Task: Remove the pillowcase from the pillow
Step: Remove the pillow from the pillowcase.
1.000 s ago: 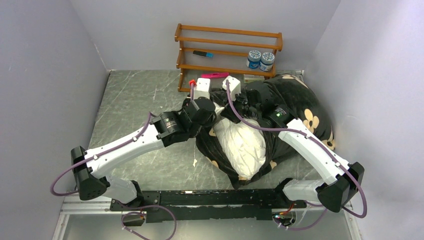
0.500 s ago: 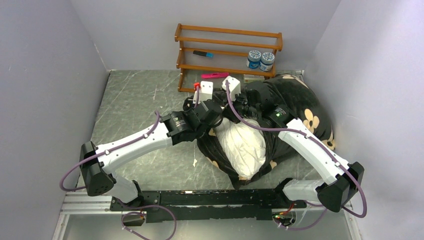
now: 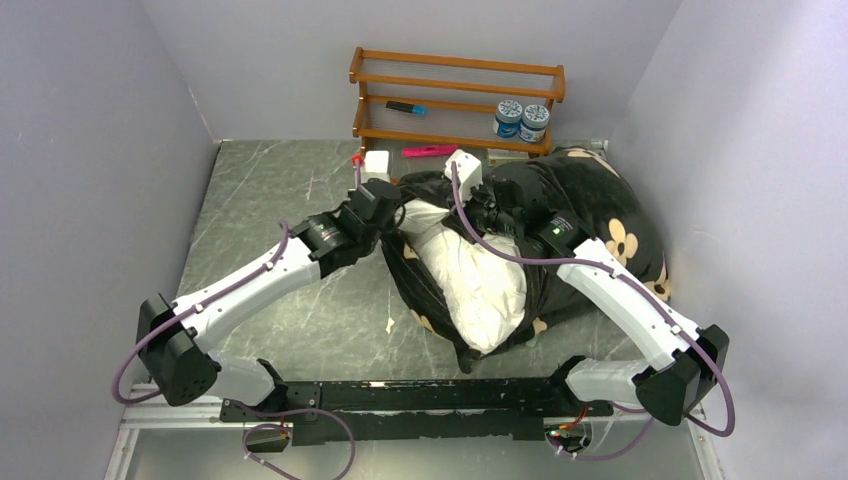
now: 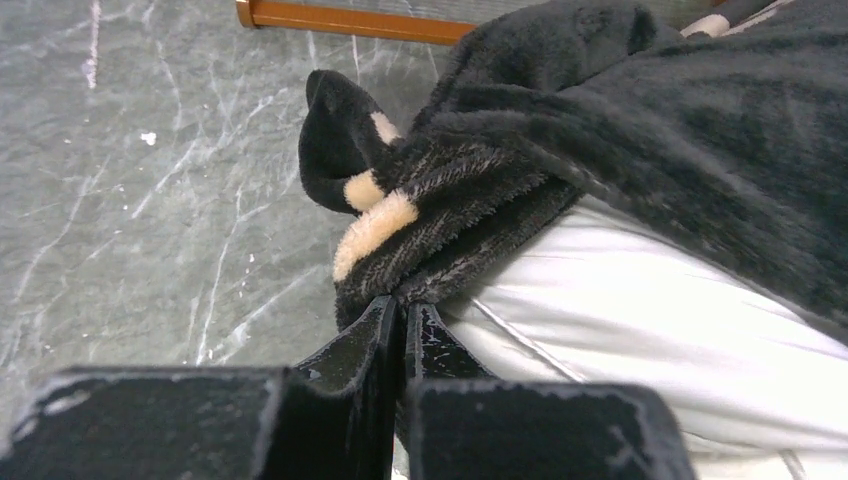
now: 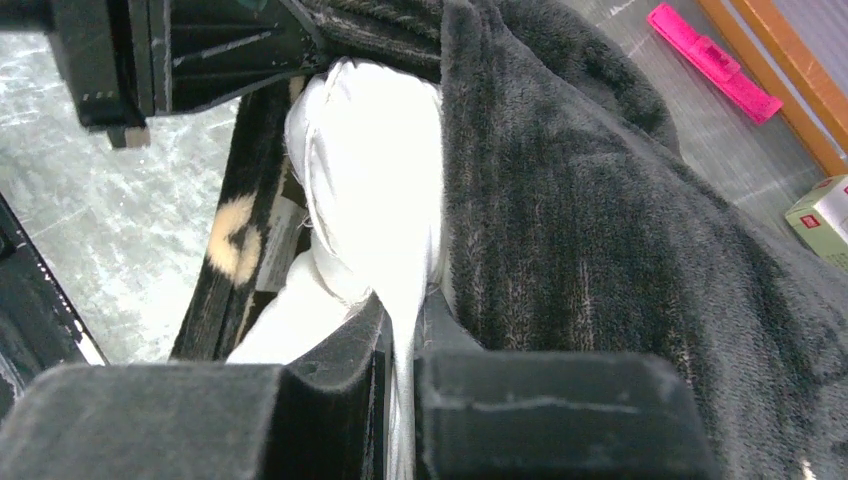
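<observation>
The black plush pillowcase (image 3: 590, 215) with cream flowers lies at the table's right, its opening spread around the white pillow (image 3: 480, 285). My left gripper (image 4: 404, 305) is shut on the pillowcase's folded black-and-cream edge (image 4: 440, 215) at the opening's upper left, seen from above as the left gripper (image 3: 392, 205). My right gripper (image 5: 402, 300) is shut on a bunched fold of the white pillow (image 5: 365, 170), with the black pillowcase (image 5: 590, 240) draped along its right side. In the top view the right gripper (image 3: 480, 212) sits just right of the left one.
A wooden rack (image 3: 455, 105) stands at the back with two small jars (image 3: 520, 120) and a marker (image 3: 405, 107). A pink highlighter (image 3: 430, 151) and a small box (image 5: 825, 215) lie by its foot. Walls close in at left and right.
My left gripper closed on the pillowcase edge and pulled it left and back, widening the opening. More white pillow shows. The right arm held still.
</observation>
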Robot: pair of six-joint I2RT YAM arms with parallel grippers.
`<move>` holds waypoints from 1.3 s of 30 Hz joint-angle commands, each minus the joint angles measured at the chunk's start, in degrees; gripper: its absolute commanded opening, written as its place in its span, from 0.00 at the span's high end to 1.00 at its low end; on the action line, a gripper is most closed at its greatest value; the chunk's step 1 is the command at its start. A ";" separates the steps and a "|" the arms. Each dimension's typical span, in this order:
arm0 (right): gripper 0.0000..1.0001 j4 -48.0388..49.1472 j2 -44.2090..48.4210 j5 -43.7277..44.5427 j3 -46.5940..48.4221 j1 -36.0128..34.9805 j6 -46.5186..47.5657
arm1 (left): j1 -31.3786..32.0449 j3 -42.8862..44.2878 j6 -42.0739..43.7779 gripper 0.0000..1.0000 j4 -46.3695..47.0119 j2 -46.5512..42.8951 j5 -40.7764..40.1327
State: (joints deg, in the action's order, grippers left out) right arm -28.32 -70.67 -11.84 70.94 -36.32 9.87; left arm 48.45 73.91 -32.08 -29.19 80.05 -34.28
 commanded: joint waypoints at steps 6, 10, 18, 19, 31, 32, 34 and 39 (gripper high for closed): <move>1.00 -2.18 8.36 5.98 1.32 3.50 1.22 | -15.13 -8.91 4.56 0.95 2.34 -3.40 7.18; 1.00 -0.58 9.74 4.71 1.70 3.77 0.00 | -19.16 -13.19 3.36 0.95 6.59 -3.18 14.91; 1.00 2.64 10.39 -0.50 3.51 3.88 -3.42 | -22.70 -20.18 -0.95 0.95 18.45 -4.08 30.47; 1.00 3.17 10.12 -1.44 3.84 3.88 -4.06 | -22.69 -20.98 -1.90 0.94 20.23 -4.11 33.12; 1.00 7.82 3.88 -9.19 13.12 3.80 -7.25 | -14.55 -18.78 -8.70 0.92 36.48 1.44 36.16; 1.00 8.18 3.21 -9.61 14.03 3.80 -7.35 | -13.78 -18.20 -8.90 0.91 37.54 1.90 35.66; 1.00 8.40 1.75 -10.63 16.08 3.71 -7.64 | -13.22 -16.98 -9.58 0.91 39.72 2.88 34.65; 1.00 9.95 -1.81 -12.91 20.10 2.96 -8.87 | -13.05 -10.41 -9.24 0.85 41.61 6.41 35.20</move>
State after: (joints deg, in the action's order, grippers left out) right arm -29.74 -72.31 -18.90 83.44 -32.58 4.01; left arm 35.55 57.17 -41.21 6.13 84.64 3.07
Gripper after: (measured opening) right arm 0.068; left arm 0.126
